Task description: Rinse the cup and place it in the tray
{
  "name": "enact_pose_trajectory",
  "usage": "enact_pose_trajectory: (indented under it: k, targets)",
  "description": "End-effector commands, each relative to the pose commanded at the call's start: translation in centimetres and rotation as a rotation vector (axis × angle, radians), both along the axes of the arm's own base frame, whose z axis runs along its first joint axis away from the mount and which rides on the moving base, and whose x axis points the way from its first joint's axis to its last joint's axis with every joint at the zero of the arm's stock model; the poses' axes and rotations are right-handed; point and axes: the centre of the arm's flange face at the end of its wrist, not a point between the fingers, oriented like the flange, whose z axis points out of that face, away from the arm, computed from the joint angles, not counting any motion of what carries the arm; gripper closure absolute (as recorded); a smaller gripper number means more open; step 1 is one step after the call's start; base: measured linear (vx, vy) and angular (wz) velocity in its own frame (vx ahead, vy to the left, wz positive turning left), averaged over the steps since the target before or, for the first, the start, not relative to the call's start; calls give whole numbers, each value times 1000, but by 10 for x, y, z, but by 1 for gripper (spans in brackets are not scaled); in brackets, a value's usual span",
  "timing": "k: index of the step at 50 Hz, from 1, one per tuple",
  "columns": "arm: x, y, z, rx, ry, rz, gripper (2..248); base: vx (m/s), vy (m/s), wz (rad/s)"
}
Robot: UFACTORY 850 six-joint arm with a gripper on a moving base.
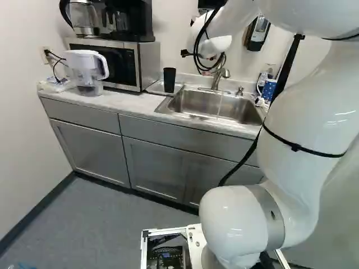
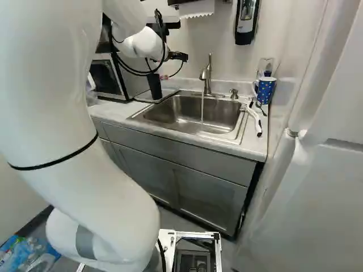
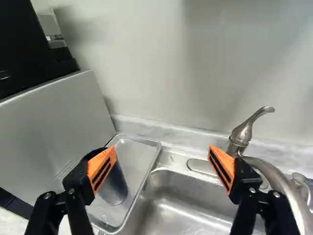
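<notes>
so the jaws (image 2: 179, 56) are wide open with nothing gripped, the black cup (image 1: 169, 80) is standing in the metal tray (image 3: 134, 154) beside the sink (image 2: 184, 105), and the faucet's (image 2: 207, 73) running

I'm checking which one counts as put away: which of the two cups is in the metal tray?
The black cup, in the tray beside the microwave. The blue spotted cup stands on the sink's other side.
</notes>
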Motion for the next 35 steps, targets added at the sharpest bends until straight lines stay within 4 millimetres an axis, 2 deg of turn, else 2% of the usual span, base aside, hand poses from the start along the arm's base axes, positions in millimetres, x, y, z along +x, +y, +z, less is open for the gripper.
enact_pose_trajectory:
  k: [15,35]
  targets:
    - [7,-20,1,0,-3,-34,3,0,0,0]
    - [12,-46,21,-3,-41,-78,3,0,0,0]
